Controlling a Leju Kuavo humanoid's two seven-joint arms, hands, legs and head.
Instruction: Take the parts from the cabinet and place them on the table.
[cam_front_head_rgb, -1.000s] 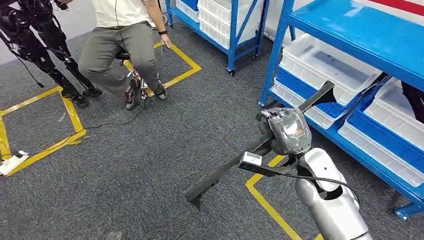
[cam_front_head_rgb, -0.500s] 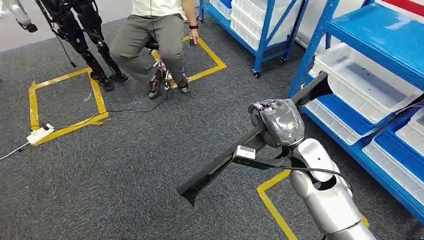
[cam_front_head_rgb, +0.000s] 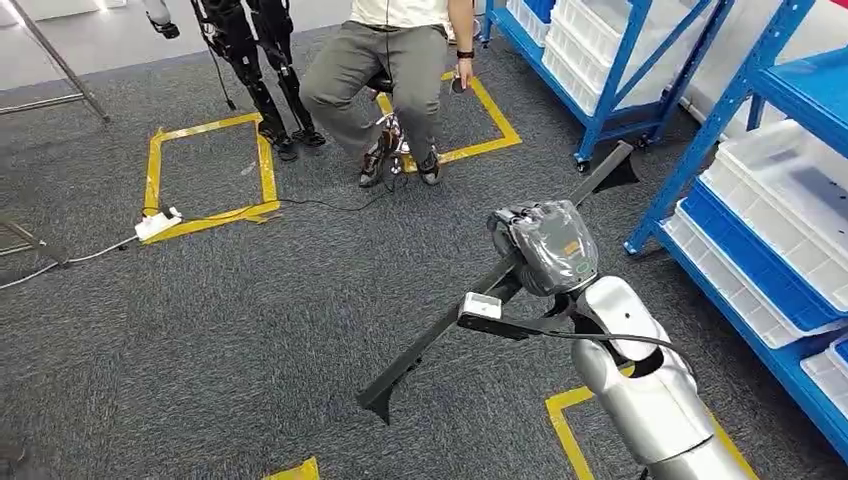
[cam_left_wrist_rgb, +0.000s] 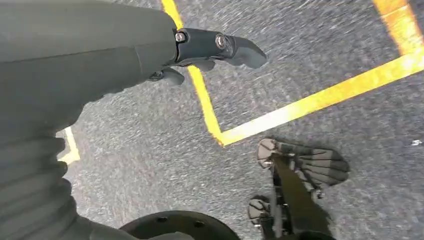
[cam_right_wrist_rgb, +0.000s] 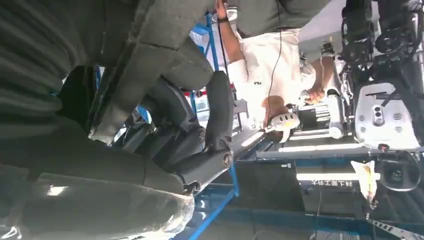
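Right hand (cam_front_head_rgb: 545, 245) fingers wrapped around long black part (cam_front_head_rgb: 440, 335), held tilted beside blue shelving (cam_front_head_rgb: 760, 150). Left hand (cam_left_wrist_rgb: 150, 47) fingers seemingly loosely spread, holding nothing, over grey carpet (cam_left_wrist_rgb: 150, 145).

No text, label or number could be read with certainty: a dark surface (cam_right_wrist_rgb: 325, 183) in the right wrist view bore small white characters too blurred to make out, and the small mark on the person's white shirt (cam_right_wrist_rgb: 260, 75) stayed illegible.
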